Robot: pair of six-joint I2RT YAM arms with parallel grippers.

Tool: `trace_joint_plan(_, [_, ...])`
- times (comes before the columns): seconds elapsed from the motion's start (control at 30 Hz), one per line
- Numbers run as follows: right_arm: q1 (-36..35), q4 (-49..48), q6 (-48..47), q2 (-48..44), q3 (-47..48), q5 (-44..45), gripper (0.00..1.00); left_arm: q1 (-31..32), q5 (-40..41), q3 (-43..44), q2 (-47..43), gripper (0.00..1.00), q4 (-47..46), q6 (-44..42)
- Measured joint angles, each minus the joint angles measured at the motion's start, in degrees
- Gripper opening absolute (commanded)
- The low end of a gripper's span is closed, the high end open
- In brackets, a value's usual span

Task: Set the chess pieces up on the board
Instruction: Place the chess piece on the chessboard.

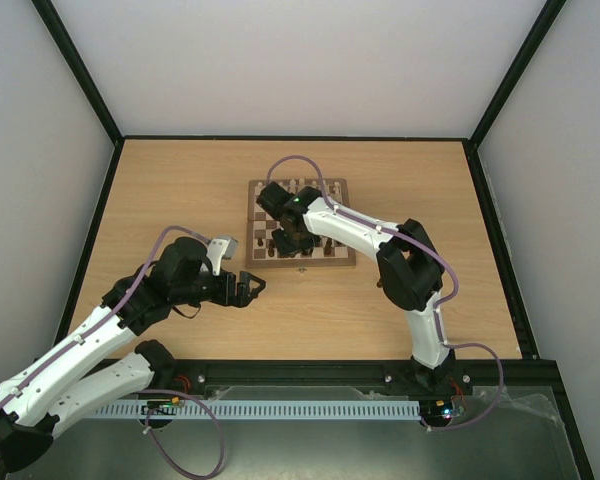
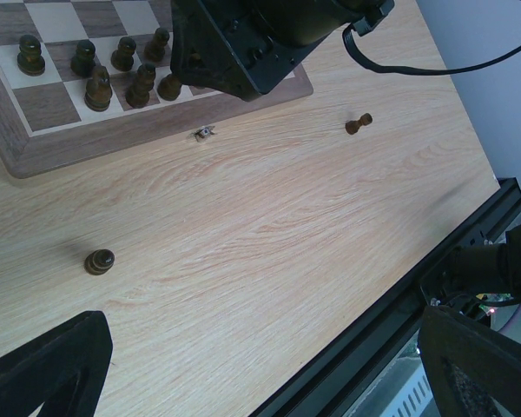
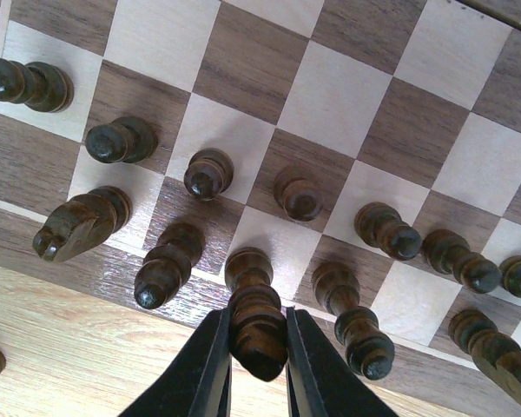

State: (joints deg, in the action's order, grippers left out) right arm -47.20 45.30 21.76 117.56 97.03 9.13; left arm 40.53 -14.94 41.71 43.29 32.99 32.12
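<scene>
The board [image 1: 300,262] lies at the table's middle back. In the right wrist view, several dark pieces stand in two rows along the board's [image 3: 330,95] near edge. My right gripper [image 3: 256,321] is shut on the head of a tall dark piece [image 3: 259,334], whose base rests on a cream square in the edge row. In the top view, this gripper [image 1: 292,240] hovers over the board's near side. My left gripper [image 1: 250,290] is open and empty, high over the table off the board's near left corner. Its fingers [image 2: 43,365] sit wide apart. No pale pieces show clearly.
A dark pawn [image 2: 100,261] stands loose on the table in front of the board [image 2: 35,156]. Another dark piece [image 2: 358,123] lies on its side further right. A small metal bit [image 2: 204,132] lies by the board's edge. The black table rail [image 2: 399,321] runs close by.
</scene>
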Motion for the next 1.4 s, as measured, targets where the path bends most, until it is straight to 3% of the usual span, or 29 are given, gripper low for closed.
trace_joint_plan(0.67, [0.00, 1.09, 0.02, 0.00, 0.55, 0.39, 0.17, -0.02, 0.00, 0.00, -0.02, 1.00, 0.02, 0.02])
trace_joint_plan(1.4, [0.00, 1.44, -0.02, 0.00, 0.96, 1.20, 0.28, 0.00, -0.02, 0.00, -0.07, 0.99, 0.02, 0.02])
